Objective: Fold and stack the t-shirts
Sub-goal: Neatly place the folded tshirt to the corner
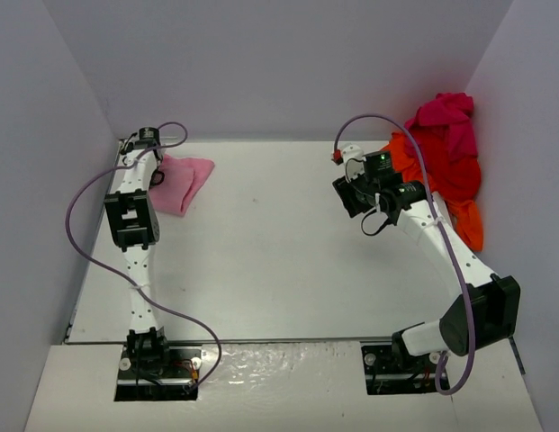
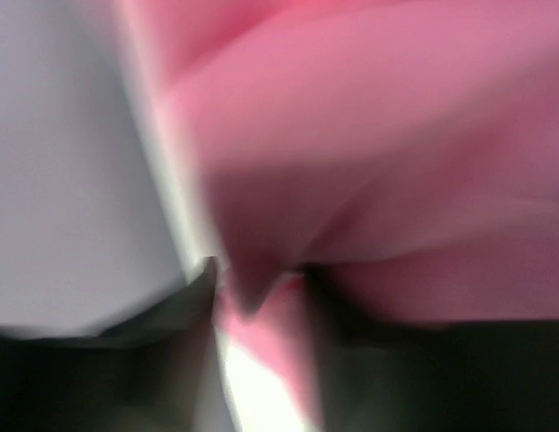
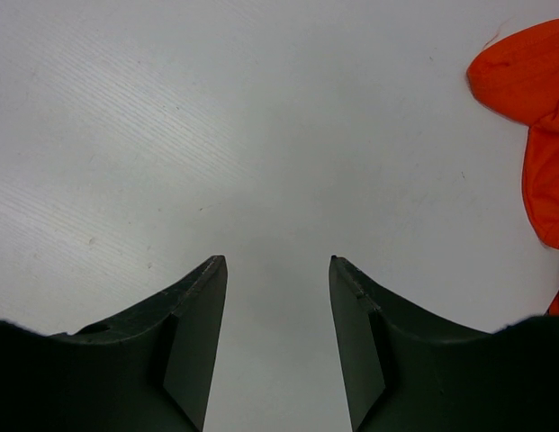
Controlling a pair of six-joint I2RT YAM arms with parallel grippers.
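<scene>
A folded light pink t-shirt [image 1: 184,183] lies at the far left of the table. My left gripper [image 1: 156,177] sits at its left edge. The left wrist view is blurred: the pink t-shirt [image 2: 369,135] fills most of it, and a fold of it reaches in between the fingers of the left gripper [image 2: 258,279], which stand slightly apart with bright table showing through. At the far right lies a pile: a magenta t-shirt [image 1: 446,117] on top, a red one [image 1: 455,171] and an orange one [image 1: 464,220]. My right gripper [image 1: 351,193] hovers open and empty left of that pile, and the orange t-shirt [image 3: 531,90] shows at its right.
The white table [image 1: 279,252] is boxed in by pale walls at the left, back and right. Purple cables loop off both arms. The arm bases are bolted at the near edge.
</scene>
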